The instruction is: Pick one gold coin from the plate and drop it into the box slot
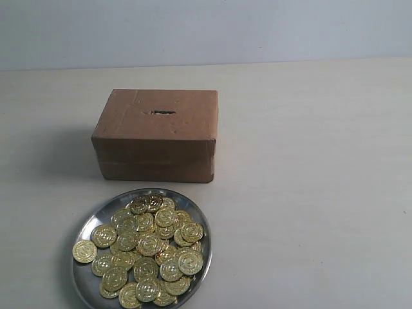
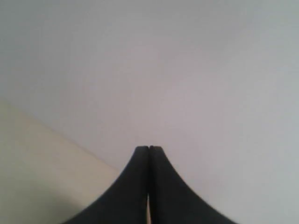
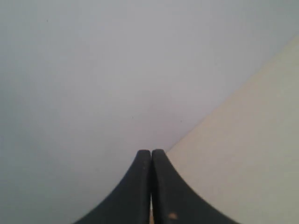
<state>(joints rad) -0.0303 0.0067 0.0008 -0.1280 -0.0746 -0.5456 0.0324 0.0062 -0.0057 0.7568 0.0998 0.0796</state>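
Gold coins (image 1: 145, 251) on plate (image 1: 103, 214), bench (image 1: 309, 193) near edge, left of middle; box (image 1: 158, 138) just behind.
Slot (image 1: 163, 112) runs parallel to that edge. Left gripper (image 2: 148, 148) and right gripper (image 3: 151, 151): jaws pressed together, empty, away from the plate; left probably nearer.

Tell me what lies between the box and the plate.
Nothing: in the exterior view only a narrow bare strip of table separates the box from the nearest rim of the plate. The wrist views do not show that stretch.
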